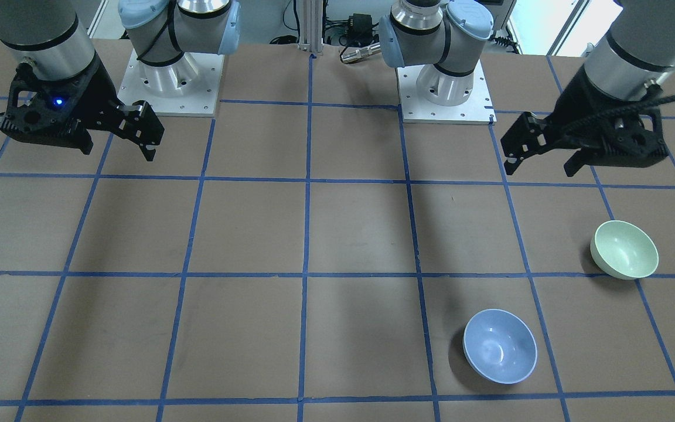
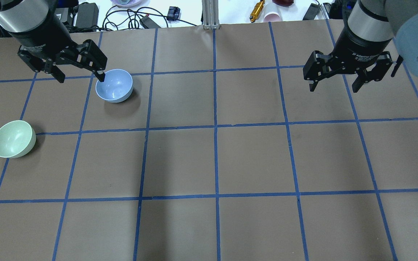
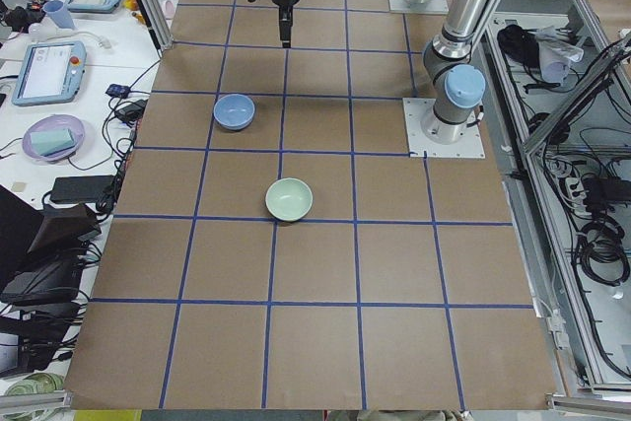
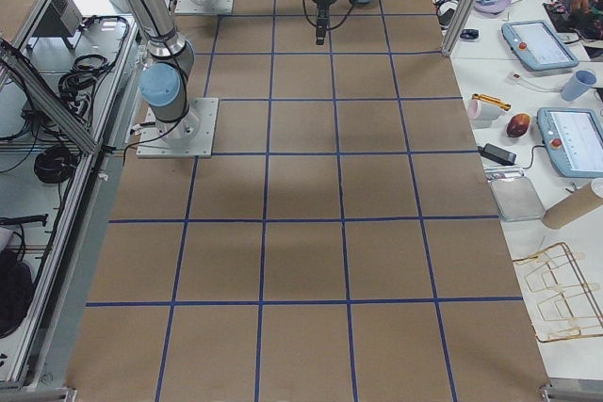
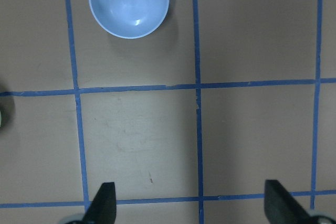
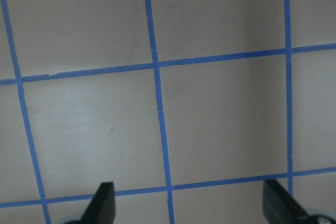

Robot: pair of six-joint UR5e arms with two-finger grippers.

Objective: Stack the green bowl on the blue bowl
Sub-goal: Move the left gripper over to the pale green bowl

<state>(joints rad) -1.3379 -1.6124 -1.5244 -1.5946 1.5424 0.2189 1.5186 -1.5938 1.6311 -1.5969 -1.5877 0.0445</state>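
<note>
The green bowl (image 1: 624,249) stands upright and empty on the brown table, at the far left in the overhead view (image 2: 13,139). The blue bowl (image 1: 500,346) stands upright and empty about one grid square away, further from the robot (image 2: 114,85); it also shows at the top of the left wrist view (image 5: 128,2). My left gripper (image 2: 81,78) is open and empty, raised well above the table, on the robot's side of the blue bowl. My right gripper (image 2: 334,88) is open and empty, raised over bare table on the other side (image 1: 118,151).
The table (image 2: 216,163) is brown with a blue tape grid. The two arm bases (image 1: 170,82) (image 1: 446,88) stand at its robot-side edge. Cables, cups and small gear (image 2: 267,11) lie beyond its far edge.
</note>
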